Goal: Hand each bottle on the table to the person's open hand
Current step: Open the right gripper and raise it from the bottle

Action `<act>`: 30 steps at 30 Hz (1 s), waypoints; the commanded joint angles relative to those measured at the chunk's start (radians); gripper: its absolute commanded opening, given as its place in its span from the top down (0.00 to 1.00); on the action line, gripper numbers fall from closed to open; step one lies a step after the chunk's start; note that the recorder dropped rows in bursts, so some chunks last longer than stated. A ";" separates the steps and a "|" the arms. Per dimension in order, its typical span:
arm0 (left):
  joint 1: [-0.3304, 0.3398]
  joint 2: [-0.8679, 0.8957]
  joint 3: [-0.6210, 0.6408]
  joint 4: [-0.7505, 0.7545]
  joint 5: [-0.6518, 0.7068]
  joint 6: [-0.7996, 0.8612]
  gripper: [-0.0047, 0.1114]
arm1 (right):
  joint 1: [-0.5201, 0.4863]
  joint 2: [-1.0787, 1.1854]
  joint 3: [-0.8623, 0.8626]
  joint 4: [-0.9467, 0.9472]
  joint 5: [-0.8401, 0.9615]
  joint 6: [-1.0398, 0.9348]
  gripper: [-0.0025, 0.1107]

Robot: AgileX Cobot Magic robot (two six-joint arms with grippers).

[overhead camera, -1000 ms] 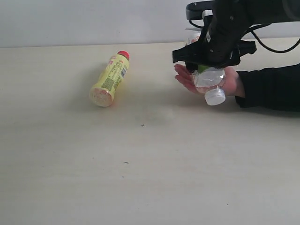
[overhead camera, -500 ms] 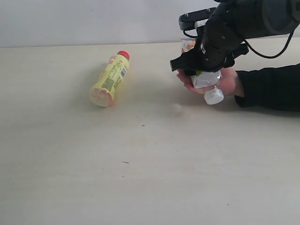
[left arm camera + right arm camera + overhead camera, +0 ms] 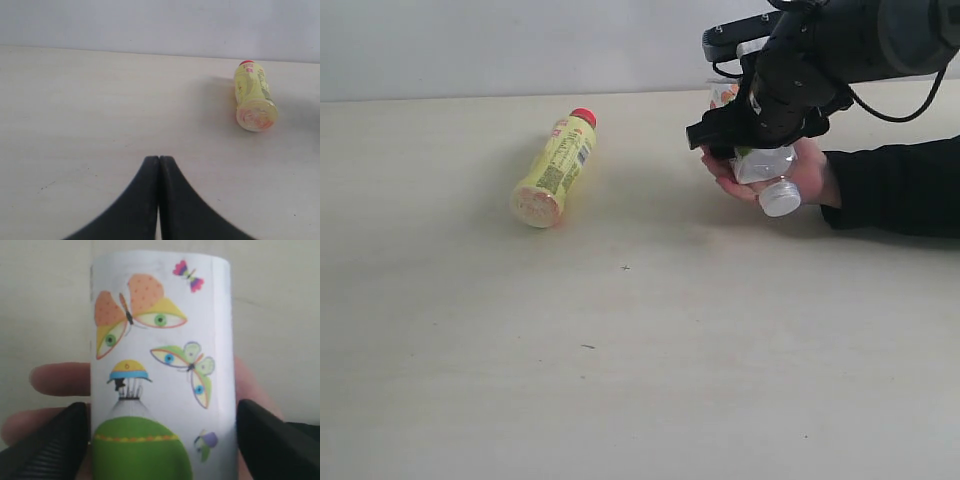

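Right claw (image 3: 165, 435) seemingly widened, clear cylindrical bottle (image 3: 160, 340) on palm (image 3: 815, 177)

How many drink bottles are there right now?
2. A yellow bottle lies on the table; a clear bottle rests in the person's hand. The arm might hide others.

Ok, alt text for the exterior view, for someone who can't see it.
The robot's right hand straddles a clear bottle lying in a person's open palm, at right. A yellow bottle with a red cap lies on its side on the beige table, left.
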 commanded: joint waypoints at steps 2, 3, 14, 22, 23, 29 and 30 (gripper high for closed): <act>-0.005 -0.006 0.004 0.000 -0.005 0.001 0.94 | -0.005 -0.002 -0.006 -0.013 0.005 0.003 0.20; -0.005 -0.006 0.004 0.000 -0.005 0.001 0.94 | -0.003 -0.002 -0.006 -0.013 0.002 0.003 0.18; -0.005 -0.006 0.004 0.000 -0.005 0.001 0.94 | -0.003 -0.102 -0.006 -0.009 0.022 -0.071 0.13; -0.005 -0.006 0.004 0.000 -0.005 0.001 0.94 | -0.003 -0.280 -0.006 0.147 0.090 -0.315 0.13; -0.005 -0.006 0.004 0.000 -0.005 0.001 0.94 | -0.003 -0.302 -0.006 0.190 0.115 -0.356 0.13; -0.005 -0.006 0.004 0.000 -0.005 0.001 0.94 | -0.003 -0.404 -0.003 0.389 0.338 -0.577 0.17; -0.005 -0.006 0.004 0.000 -0.005 0.001 0.94 | -0.003 -0.419 -0.002 0.422 0.353 -0.592 0.19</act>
